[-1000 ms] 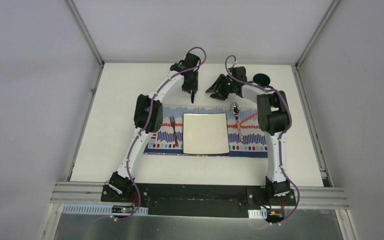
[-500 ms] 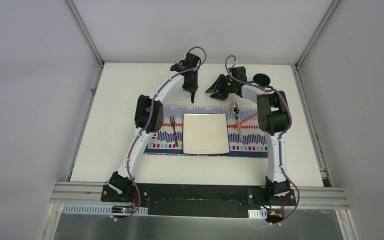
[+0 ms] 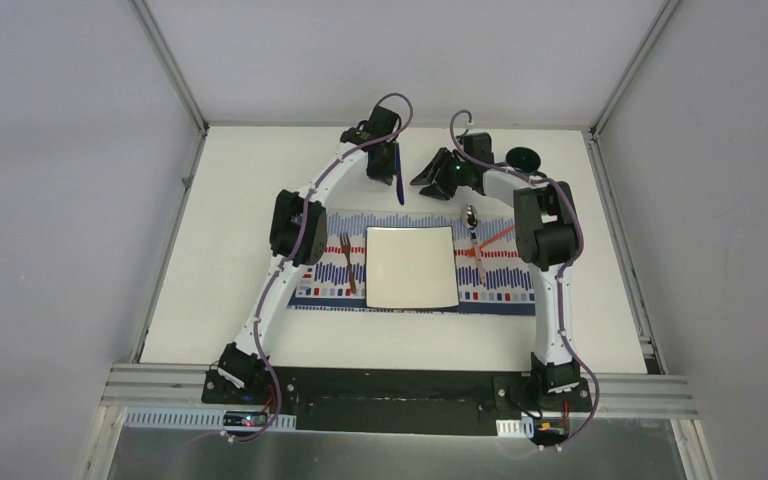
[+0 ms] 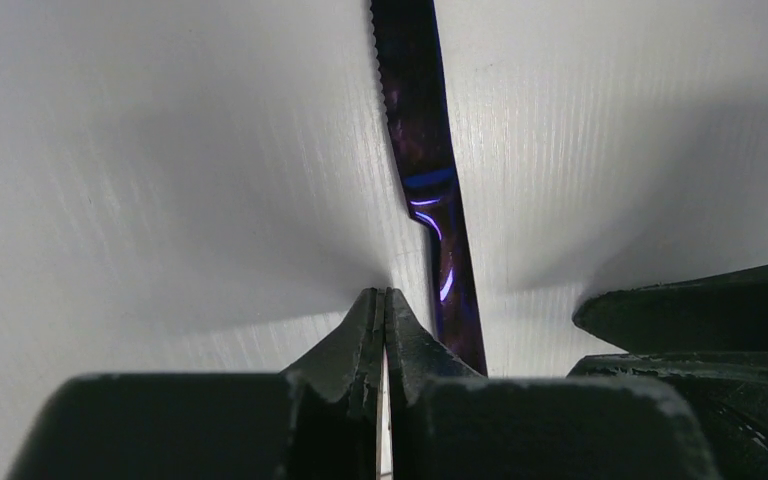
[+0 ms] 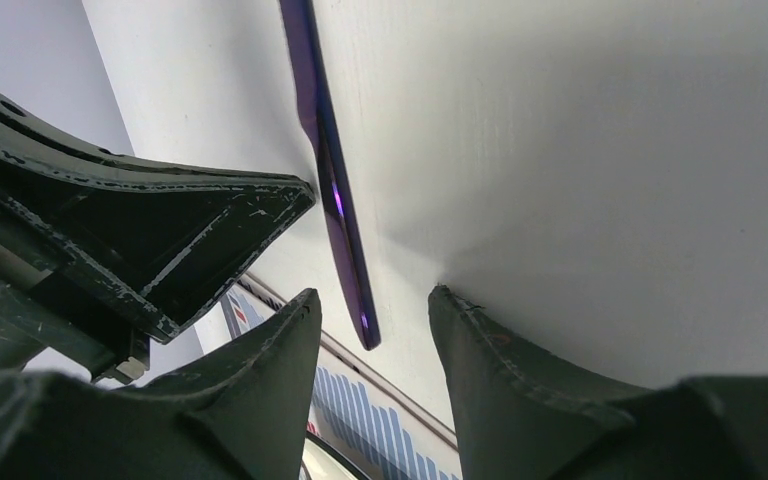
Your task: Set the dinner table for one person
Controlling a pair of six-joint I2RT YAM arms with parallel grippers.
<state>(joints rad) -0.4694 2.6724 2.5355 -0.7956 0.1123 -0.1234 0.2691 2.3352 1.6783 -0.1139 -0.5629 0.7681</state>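
One purple knife (image 3: 399,185) lies near the far edge of the white dinner table (image 3: 230,250), just beside the left jaws, which we see pressed shut on nothing. The right jaws stand apart and empty close by. Nearer, a striped placemat (image 3: 505,282) carries a square white plate (image 3: 412,266), fork (image 3: 348,265) and spoon (image 3: 473,225).

Left gripper (image 4: 384,300): jaws, parted a second ago, now pressed tight together with nothing between them
Knife (image 3: 398,178): earlier a short dark stub under the gripper, now a long purple strip just right of it, apparently lying flat on the dinner table (image 3: 240,200)
Grip: blade now rests beside the closed tips, outside them
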